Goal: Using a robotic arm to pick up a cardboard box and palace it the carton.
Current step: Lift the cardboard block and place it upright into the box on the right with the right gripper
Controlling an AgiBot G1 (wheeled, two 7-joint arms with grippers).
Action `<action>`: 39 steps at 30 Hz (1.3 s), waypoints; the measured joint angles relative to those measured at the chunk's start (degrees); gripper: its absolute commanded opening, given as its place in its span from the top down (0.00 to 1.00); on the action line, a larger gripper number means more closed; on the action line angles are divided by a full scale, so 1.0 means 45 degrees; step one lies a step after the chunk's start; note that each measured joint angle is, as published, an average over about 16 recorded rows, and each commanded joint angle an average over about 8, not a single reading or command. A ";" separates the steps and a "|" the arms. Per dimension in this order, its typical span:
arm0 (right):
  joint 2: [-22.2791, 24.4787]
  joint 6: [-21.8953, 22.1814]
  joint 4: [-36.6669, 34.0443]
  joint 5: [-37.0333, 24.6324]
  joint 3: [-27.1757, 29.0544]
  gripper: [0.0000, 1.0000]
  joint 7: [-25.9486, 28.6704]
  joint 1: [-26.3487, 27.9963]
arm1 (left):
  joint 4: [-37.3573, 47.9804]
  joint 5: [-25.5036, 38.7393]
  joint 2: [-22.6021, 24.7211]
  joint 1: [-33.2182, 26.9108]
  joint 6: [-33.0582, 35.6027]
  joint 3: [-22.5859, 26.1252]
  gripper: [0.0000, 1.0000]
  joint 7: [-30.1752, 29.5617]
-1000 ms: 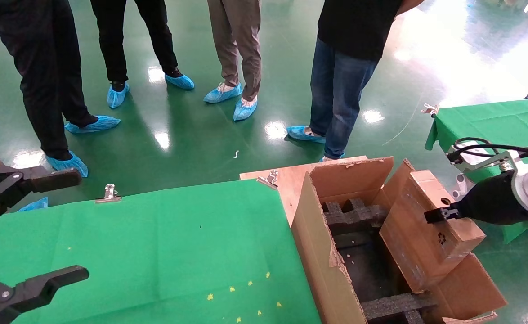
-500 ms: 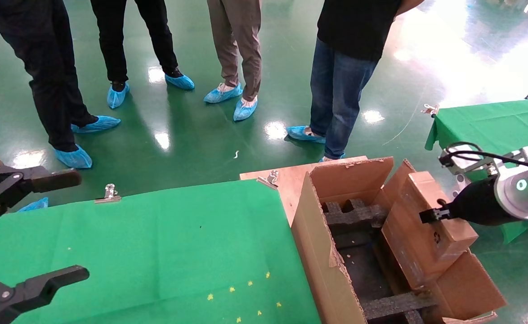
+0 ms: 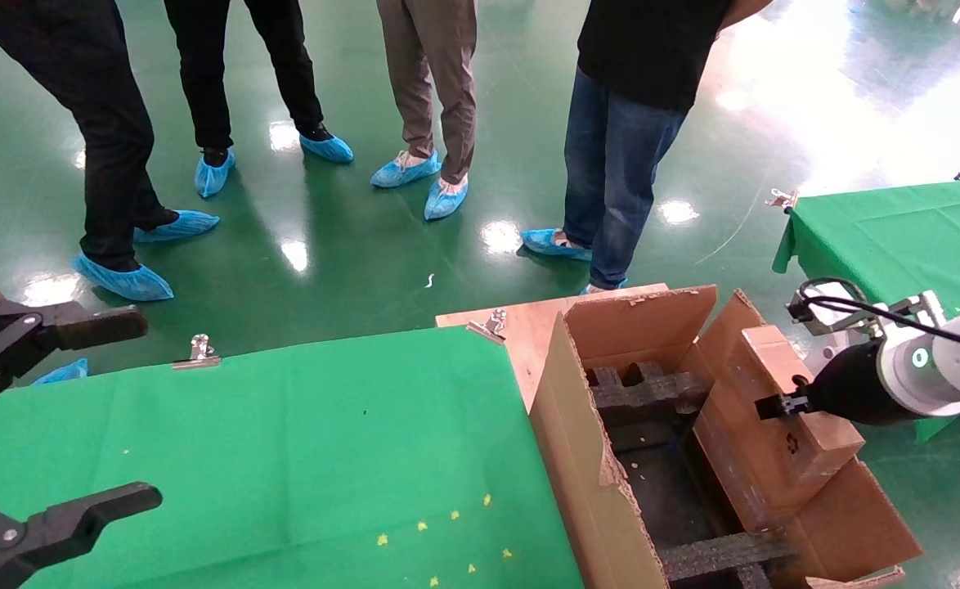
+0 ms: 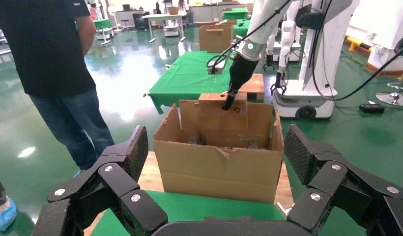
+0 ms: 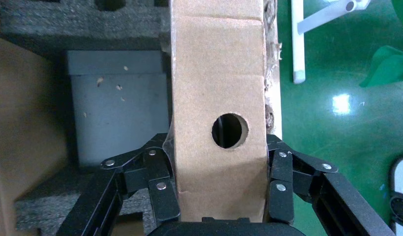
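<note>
head: high, looking down | left wrist: far, level | right wrist: close, downward | shared: carton [image 3: 586,458]

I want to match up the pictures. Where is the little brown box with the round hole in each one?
Head view: the cardboard box is at the right, tilted over the carton, clamped in the right gripper.
Left wrist view: the cardboard box is far off, at the carton's back edge.
Right wrist view: the cardboard box fills the middle, gripped on both sides.
Shared landmark: the round hole.
</note>
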 measured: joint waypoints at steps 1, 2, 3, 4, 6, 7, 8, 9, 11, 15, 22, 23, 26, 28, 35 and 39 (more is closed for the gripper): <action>-0.0025 0.0079 -0.0003 -0.0062 -0.0032 1.00 0.0065 -0.0079 | 0.0000 0.0000 0.0000 0.0000 0.0000 0.0000 0.00 0.0000; -0.0051 0.0161 -0.0007 -0.0123 -0.0065 1.00 0.0131 -0.0163 | 0.0000 0.0000 0.0000 0.0000 0.0000 0.0000 0.00 0.0000; -0.0078 0.0245 -0.0011 -0.0185 -0.0097 1.00 0.0195 -0.0245 | 0.0000 0.0000 0.0000 0.0000 0.0000 0.0000 0.00 0.0000; -0.0103 0.0330 -0.0017 -0.0247 -0.0130 1.00 0.0260 -0.0331 | 0.0000 0.0000 0.0000 0.0000 0.0000 0.0000 0.00 0.0000; -0.0156 0.0508 -0.0032 -0.0383 -0.0197 1.00 0.0401 -0.0509 | 0.0000 0.0000 0.0000 0.0000 0.0000 0.0000 0.00 0.0000; -0.0182 0.0599 -0.0041 -0.0454 -0.0232 1.00 0.0475 -0.0600 | 0.0000 0.0000 0.0000 0.0000 0.0000 0.0001 0.00 0.0000; -0.0209 0.0692 -0.0051 -0.0528 -0.0266 1.00 0.0554 -0.0694 | 0.0000 0.0000 0.0000 0.0000 0.0000 0.0001 0.00 0.0000; -0.0236 0.0783 -0.0062 -0.0602 -0.0299 1.00 0.0635 -0.0786 | 0.0000 0.0000 0.0000 0.0000 0.0000 0.0001 0.00 0.0000; -0.0289 0.0962 -0.0087 -0.0750 -0.0366 1.00 0.0807 -0.0972 | 0.0000 -0.0001 0.0000 0.0000 0.0000 0.0001 0.00 0.0000; -0.0383 0.1301 -0.0152 -0.1018 -0.0487 1.00 0.1193 -0.1340 | 0.0000 -0.0001 0.0000 0.0000 0.0000 0.0001 0.00 0.0001; -0.0551 0.1804 -0.0293 -0.1376 -0.0655 1.00 0.1763 -0.1898 | 0.0000 -0.0001 -0.0001 0.0000 -0.0001 0.0002 0.00 0.0001; -0.0581 0.1866 -0.0322 -0.1408 -0.0674 1.00 0.1825 -0.1969 | 0.0000 -0.0001 -0.0001 0.0000 -0.0001 0.0002 0.00 0.0001; -0.0691 0.2039 -0.0429 -0.1477 -0.0729 1.00 0.1963 -0.2172 | 0.0000 -0.0001 -0.0001 -0.0001 -0.0001 0.0002 0.00 0.0001; -0.0777 0.2151 -0.0522 -0.1506 -0.0762 1.00 0.2018 -0.2301 | 0.0000 -0.0001 -0.0001 -0.0001 -0.0001 0.0002 0.00 0.0001; -0.1201 0.2562 -0.1116 -0.1480 -0.0877 1.00 0.1995 -0.2769 | 0.0000 -0.0002 -0.0001 -0.0001 -0.0001 0.0003 0.00 0.0001; -0.1524 0.2828 -0.1640 -0.1341 -0.0932 1.00 0.1836 -0.3059 | 0.0000 -0.0002 -0.0001 -0.0001 -0.0001 0.0003 0.00 0.0001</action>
